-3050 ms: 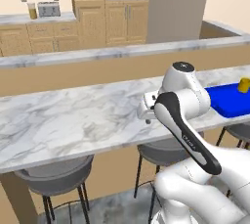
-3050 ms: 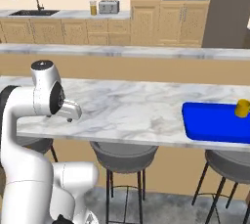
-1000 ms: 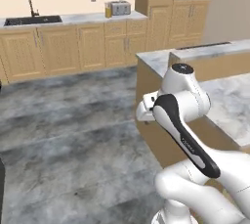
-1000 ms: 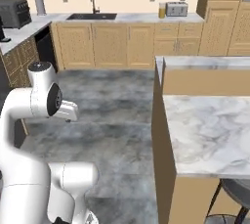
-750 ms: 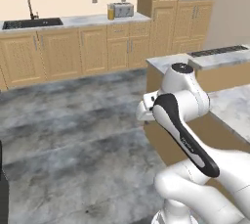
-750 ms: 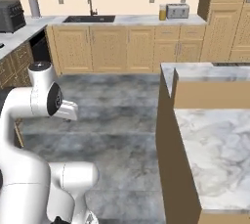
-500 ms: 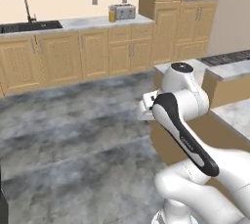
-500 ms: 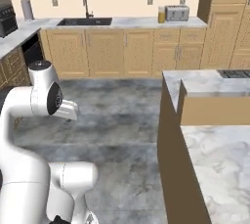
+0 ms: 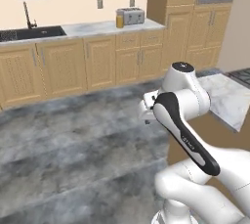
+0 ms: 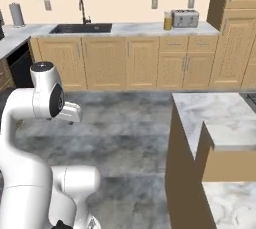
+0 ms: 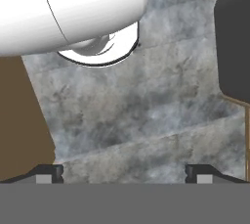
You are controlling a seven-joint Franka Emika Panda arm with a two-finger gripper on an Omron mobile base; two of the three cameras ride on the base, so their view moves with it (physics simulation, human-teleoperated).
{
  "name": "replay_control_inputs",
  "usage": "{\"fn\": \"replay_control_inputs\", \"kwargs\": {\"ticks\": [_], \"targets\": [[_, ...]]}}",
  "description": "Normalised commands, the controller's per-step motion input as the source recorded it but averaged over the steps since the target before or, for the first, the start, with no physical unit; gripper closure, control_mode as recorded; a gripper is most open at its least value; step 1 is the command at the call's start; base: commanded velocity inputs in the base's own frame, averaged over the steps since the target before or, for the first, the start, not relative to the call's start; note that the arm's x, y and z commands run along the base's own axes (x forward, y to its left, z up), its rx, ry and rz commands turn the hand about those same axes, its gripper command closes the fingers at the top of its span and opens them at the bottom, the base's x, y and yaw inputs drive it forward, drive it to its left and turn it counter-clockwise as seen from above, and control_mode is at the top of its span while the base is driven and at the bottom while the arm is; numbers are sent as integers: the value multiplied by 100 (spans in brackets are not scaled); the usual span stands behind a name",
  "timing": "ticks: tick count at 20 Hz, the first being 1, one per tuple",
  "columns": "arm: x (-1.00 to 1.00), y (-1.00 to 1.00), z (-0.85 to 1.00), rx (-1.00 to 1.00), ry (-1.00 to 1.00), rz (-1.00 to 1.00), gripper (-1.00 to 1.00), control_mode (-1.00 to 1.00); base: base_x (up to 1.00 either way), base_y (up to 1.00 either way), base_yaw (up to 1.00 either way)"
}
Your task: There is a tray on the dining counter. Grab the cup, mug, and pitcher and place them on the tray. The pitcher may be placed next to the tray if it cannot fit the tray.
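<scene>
Glossy white rounded arm (image 9: 188, 88), chunky shells, a black band down one link, small dark fingertips (image 11: 49, 171).

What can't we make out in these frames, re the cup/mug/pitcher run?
- Yellow item beside the toaster, left base view: too small to tell whether it is a task object.
- Same item, right base view: too small.
- Dining counter, right base view: cut off by the right edge.
- Gripper, hand view: open, nothing between the tips; beyond them just the grey floor.
</scene>
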Motion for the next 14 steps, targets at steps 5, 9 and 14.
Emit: {"fn": "replay_control_inputs", "kwargs": {"ticks": [5, 9, 14], "targets": [[0, 0, 0, 0, 0, 0, -100, 100, 100, 26, -2], [0, 0, 0, 0, 0, 0, -100, 100, 100, 29, -4], [0, 0, 0, 0, 0, 0, -100, 100, 100, 15, -4]]}}
